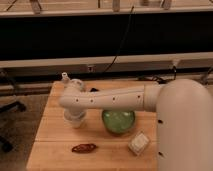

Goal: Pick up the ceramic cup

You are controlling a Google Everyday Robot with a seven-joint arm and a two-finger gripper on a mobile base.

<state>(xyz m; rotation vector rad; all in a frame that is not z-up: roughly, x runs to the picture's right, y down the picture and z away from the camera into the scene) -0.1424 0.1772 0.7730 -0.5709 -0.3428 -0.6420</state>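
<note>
My gripper (75,116) hangs down from the end of the white arm, over the left part of the wooden table (50,135), just left of the green bowl (118,121). A small white cylindrical shape, which looks like the ceramic cup (76,123), sits right under it on the table. The gripper is down at or around the cup. I cannot tell whether the two touch. The arm hides the cup's top.
A tiny white capped bottle (65,77) stands at the table's back left corner. A dark red-brown object (84,148) lies near the front edge, and a small white packet (139,143) lies right of it. My arm's bulk (185,130) fills the right side. A chair base (7,107) is on the floor at left.
</note>
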